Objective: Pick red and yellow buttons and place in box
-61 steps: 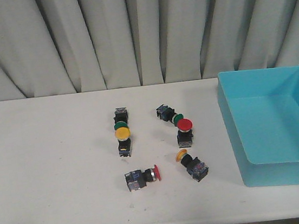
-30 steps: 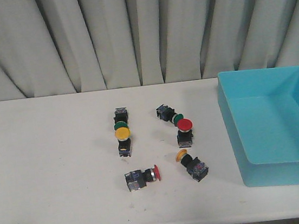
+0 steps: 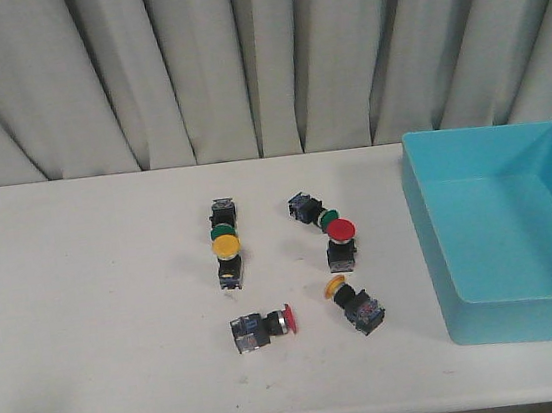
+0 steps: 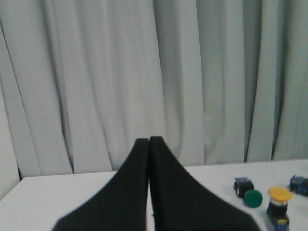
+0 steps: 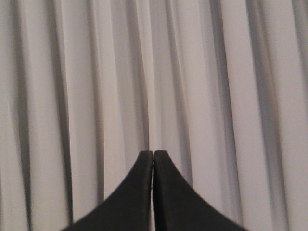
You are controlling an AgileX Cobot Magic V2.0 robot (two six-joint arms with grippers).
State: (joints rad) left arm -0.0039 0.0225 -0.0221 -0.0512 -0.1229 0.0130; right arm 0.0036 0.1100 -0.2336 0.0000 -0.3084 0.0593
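Both claws are pressed together, empty: left claw [image 4: 148,144], right claw [image 5: 153,155]. I see four red and yellow buttons [image 3: 225,245] mid-counter [image 3: 89,320], left of the box [image 3: 436,277]; my left wrist view shows only a yellow one, at the lower right, so the left arm seems nearer.

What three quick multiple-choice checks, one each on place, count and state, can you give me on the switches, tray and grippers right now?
1. The box sits where on the table?
A. left end
B. right end
C. centre

2. How many red and yellow buttons lie outside the box?
A. two
B. four
C. six

3. The left gripper is:
A. shut, empty
B. open
C. shut on a switch

Answers: 1 B, the front view shows it at the right. 2 B, two yellow caps and two red caps. 3 A, fingers meet with nothing between, like the right gripper.
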